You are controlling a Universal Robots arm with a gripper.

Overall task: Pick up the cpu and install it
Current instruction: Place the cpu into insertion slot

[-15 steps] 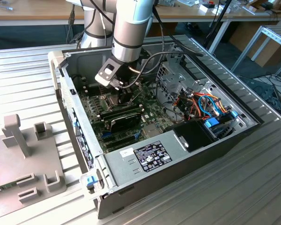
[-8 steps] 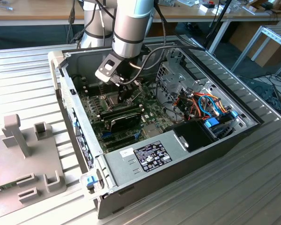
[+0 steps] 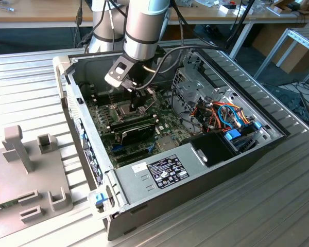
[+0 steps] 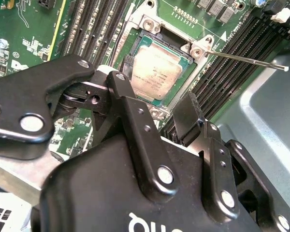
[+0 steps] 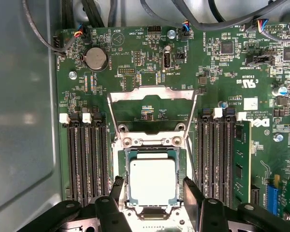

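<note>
The cpu (image 5: 152,181), a small square chip with a dull silver top, lies flat in the socket on the green motherboard (image 5: 135,43). In the second wrist view the cpu (image 4: 157,70) sits square inside the socket frame. My gripper (image 5: 153,187) hovers just over it, open, with one black fingertip (image 5: 118,184) on each side and a small gap to the chip's edges. In the exterior view my gripper (image 3: 136,100) reaches down into the open computer case (image 3: 195,180).
The socket's hinged metal frame (image 5: 152,94) stands open beyond the chip, and its thin lever (image 4: 246,60) sticks out sideways. Black memory slots (image 5: 84,159) flank the socket; a memory module (image 5: 241,164) fills one. Cables (image 3: 226,116) and a power supply (image 3: 165,172) crowd the case.
</note>
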